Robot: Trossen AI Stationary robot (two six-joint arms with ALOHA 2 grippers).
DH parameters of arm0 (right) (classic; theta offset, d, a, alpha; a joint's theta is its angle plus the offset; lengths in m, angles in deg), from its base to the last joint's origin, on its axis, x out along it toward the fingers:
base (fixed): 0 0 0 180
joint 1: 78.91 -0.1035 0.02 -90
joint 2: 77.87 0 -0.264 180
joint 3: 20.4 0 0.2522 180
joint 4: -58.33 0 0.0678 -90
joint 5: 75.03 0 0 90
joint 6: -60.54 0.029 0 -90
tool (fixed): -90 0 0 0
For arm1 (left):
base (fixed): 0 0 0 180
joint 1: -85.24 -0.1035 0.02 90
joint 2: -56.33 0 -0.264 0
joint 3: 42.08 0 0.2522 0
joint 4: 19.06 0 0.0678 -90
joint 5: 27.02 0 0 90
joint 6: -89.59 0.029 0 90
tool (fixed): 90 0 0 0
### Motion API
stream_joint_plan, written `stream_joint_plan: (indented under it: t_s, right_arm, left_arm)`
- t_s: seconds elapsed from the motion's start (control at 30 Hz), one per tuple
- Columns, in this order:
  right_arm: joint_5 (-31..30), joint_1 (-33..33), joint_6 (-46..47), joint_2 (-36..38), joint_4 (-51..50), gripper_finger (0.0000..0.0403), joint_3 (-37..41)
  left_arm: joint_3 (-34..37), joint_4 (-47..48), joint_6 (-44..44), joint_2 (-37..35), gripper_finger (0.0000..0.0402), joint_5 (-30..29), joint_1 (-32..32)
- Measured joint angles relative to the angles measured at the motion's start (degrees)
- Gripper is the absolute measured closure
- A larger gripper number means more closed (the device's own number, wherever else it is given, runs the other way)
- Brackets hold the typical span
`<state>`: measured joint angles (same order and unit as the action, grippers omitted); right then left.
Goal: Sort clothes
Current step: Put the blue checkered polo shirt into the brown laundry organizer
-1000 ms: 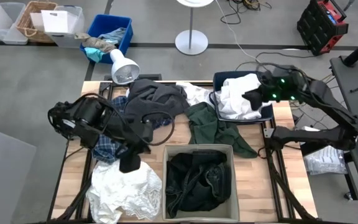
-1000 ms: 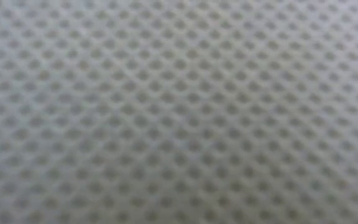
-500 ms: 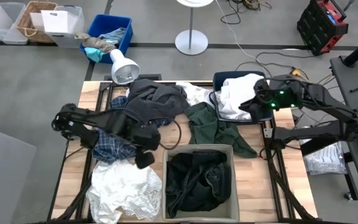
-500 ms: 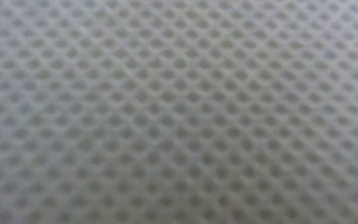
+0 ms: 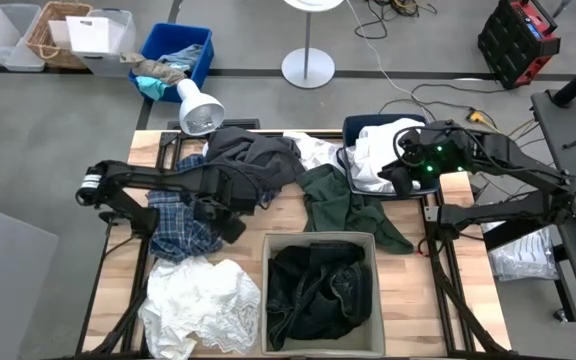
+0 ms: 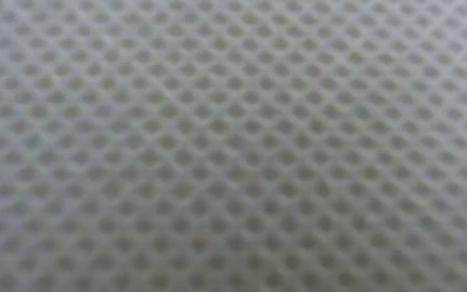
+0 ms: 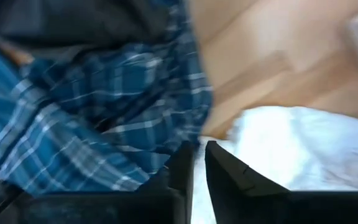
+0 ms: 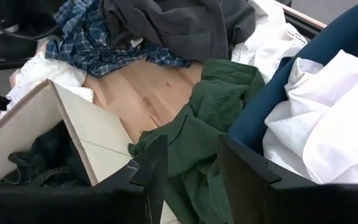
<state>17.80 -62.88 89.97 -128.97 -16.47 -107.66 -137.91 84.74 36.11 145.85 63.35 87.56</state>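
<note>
A blue-and-white plaid shirt (image 5: 176,228) (image 7: 104,112) lies at the table's left, with a charcoal grey garment (image 5: 253,160) heaped on its far part. A white garment (image 5: 200,305) (image 7: 291,140) is crumpled on the table near the front left corner. My left gripper (image 5: 230,230) (image 7: 199,163) points down over the seam between plaid and white, its fingers shut but for a slit. A dark green garment (image 5: 343,200) (image 8: 207,118) sprawls mid-table. My right gripper (image 5: 396,178) (image 8: 191,168) hovers open at the edge of the blue bin (image 5: 360,128), which holds white clothes (image 5: 383,158).
A beige bin (image 5: 266,290) at the front middle holds dark clothes (image 5: 318,290). A lamp head (image 5: 200,110) hangs over the far left corner. Bare wood (image 5: 286,215) shows between plaid and green. A pale mesh cloth (image 6: 233,146) fills the whole low view.
My left arm has stretched out and sunk, and its wrist has rolled. Its gripper has gone from over the white garment toward the far edge and the table's left, down to the plaid shirt's edge. My right gripper has swung a little toward the table's middle.
</note>
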Motion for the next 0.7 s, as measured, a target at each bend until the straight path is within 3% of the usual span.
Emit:
stream_joint_plan:
  t_s: [0.2,0.37,0.7]
  right_arm:
    - [-0.4,-0.02,0.16,-0.12,0.01,0.027,0.0]
    - [-1.31,-0.02,0.19,-0.12,0.03,0.0274,0.0]
    - [-1.49,-0.02,0.81,-0.12,0.38,0.0267,0.04]
  left_arm:
    - [8.59,-0.1,0.81,-2.72,0.0317,-0.71,-2.67]
    - [14.79,-0.07,3.35,-3.3,0.0242,-5.65,-4.06]
    - [20.15,-10.59,11.43,-2.61,0.0096,-10.34,-5.27]
